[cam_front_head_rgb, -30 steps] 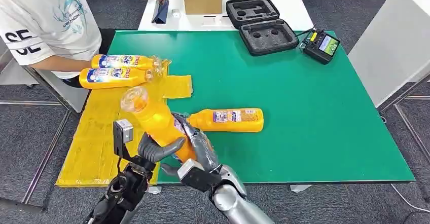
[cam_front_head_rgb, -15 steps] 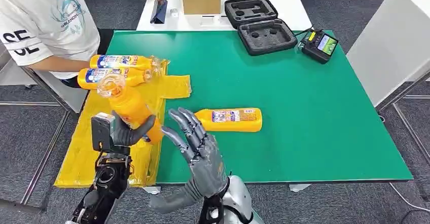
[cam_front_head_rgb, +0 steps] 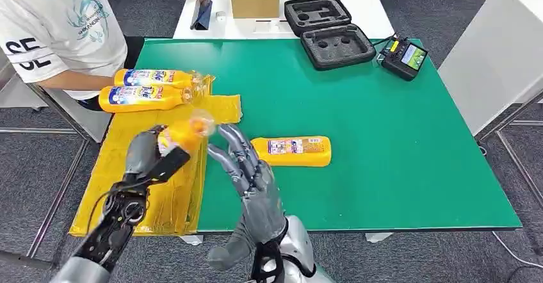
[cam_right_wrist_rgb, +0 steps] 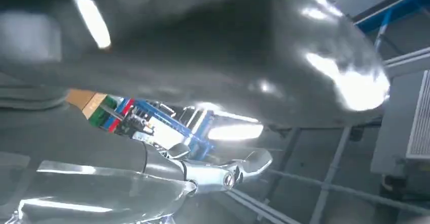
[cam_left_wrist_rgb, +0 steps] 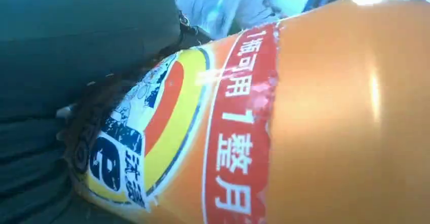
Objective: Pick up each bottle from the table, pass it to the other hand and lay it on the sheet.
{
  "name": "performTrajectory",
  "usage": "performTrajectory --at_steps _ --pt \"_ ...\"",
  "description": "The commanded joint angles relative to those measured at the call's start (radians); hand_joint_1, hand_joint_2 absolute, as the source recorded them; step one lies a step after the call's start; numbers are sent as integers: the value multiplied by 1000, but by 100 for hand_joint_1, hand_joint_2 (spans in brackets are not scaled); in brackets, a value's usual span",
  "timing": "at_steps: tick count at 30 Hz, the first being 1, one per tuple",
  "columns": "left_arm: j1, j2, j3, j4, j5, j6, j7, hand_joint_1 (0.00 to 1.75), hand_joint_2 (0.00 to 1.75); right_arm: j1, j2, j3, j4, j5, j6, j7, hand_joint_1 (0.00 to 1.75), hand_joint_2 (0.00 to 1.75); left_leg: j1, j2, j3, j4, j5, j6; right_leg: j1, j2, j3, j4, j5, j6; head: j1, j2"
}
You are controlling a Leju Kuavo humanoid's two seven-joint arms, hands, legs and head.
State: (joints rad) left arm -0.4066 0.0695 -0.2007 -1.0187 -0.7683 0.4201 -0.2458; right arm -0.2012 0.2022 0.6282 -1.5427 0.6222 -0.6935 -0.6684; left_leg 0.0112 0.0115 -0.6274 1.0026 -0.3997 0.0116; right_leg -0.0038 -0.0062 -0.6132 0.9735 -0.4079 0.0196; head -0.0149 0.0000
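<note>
Bottle [cam_front_head_rgb: 182,136] number three is gripped in the left hand [cam_front_head_rgb: 150,152], hanging over the yellow sheet [cam_front_head_rgb: 121,187] with its clear cap end pointing at the right hand [cam_front_head_rgb: 246,168]; that one's got nothing in it, fingers spread wide, just beside the bottle; two bottles [cam_front_head_rgb: 148,88] lie side by side at the sheet's far end; another bottle [cam_front_head_rgb: 293,151] is lying on the green table [cam_front_head_rgb: 397,155], just past the right hand.
</note>
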Motion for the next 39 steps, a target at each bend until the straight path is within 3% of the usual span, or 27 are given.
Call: performTrajectory --at_steps 1,7,19,20,21,24,28,29,34,39 --pt "-178 46 -132 316 -307 -111 141 173 175 -102 -16 67 121 -30 15 36 0 0 0 -1 5 -1 -1 0 0 0 5 -1 -1 0 0 0" --pt "-181 45 -139 327 -340 -123 156 175 175 -102 -16 67 128 -31 14 35 0 0 0 -1 6 -1 -2 0 0 0 7 -1 -2 0 0 0" --pt "-206 23 -67 440 -376 -306 132 175 175 -106 -10 73 182 -47 20 24 0 0 0 0 6 -1 -2 0 -1 2 6 -1 -1 0 0 0" --pt "-211 21 -62 448 -369 -314 128 155 175 -106 -8 73 184 -48 21 24 0 0 0 0 6 -2 -1 0 0 2 6 -1 -1 0 0 0" --pt "-220 20 -53 467 -366 -329 129 105 175 -106 -6 70 188 -52 28 25 0 0 0 0 5 -1 -1 0 -1 1 5 -1 0 0 0 0" --pt "-222 19 -22 496 -333 -376 106 7 175 -107 -2 69 205 -63 43 23 0 0 0 0 9 -2 -2 -1 0 2 9 -1 -1 0 0 0" --pt "-202 23 30 529 -231 -497 6 0 175 -107 -8 72 245 -85 49 6 0 0 -1 3 12 -3 -2 -1 -1 5 11 -2 0 0 0 0" --pt "-201 25 30 530 -230 -497 4 0 0 -106 -9 72 246 -85 48 4 0 0 -1 3 12 -3 -2 -1 -1 4 11 -2 0 0 0 0" --pt "-199 22 40 531 -204 -518 -20 0 0 -99 -11 69 254 -89 42 -6 0 0 -1 1 15 -4 -1 -1 -1 3 15 -2 -1 0 0 0" --pt "-203 21 89 548 -86 -653 -80 0 0 -91 -19 72 267 -90 43 -6 0 0 -1 1 17 -4 -2 -1 -1 3 16 -2 0 0 0 0"
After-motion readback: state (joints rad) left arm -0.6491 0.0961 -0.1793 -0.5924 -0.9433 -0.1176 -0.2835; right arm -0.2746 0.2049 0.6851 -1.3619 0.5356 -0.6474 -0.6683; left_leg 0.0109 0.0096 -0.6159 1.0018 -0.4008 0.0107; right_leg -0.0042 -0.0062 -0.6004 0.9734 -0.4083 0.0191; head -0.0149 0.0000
